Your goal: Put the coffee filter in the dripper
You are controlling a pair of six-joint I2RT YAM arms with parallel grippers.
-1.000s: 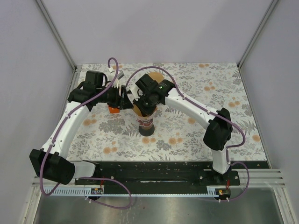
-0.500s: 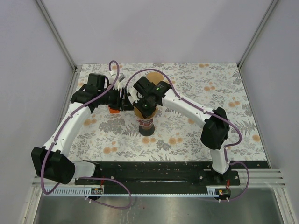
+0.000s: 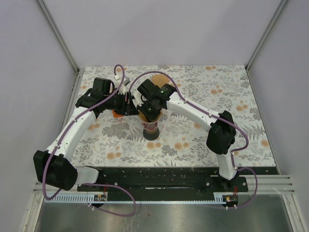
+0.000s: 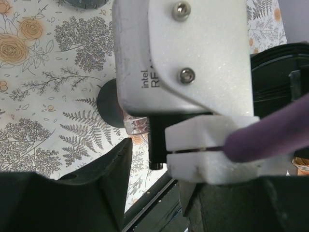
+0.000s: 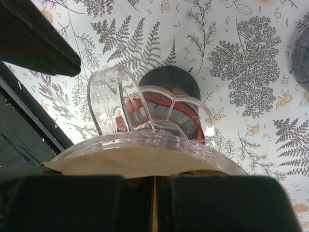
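On the flowered tabletop (image 3: 203, 140) the two arms meet in the middle of the top view. There the clear dripper (image 5: 145, 121) sits on a cup (image 3: 151, 128), straight below the right jaws. These are clenched on the upper edge of the brown coffee filter (image 5: 130, 164) (its body lies in the dripper's mouth). The left jaws are released just to the left and hold nothing.
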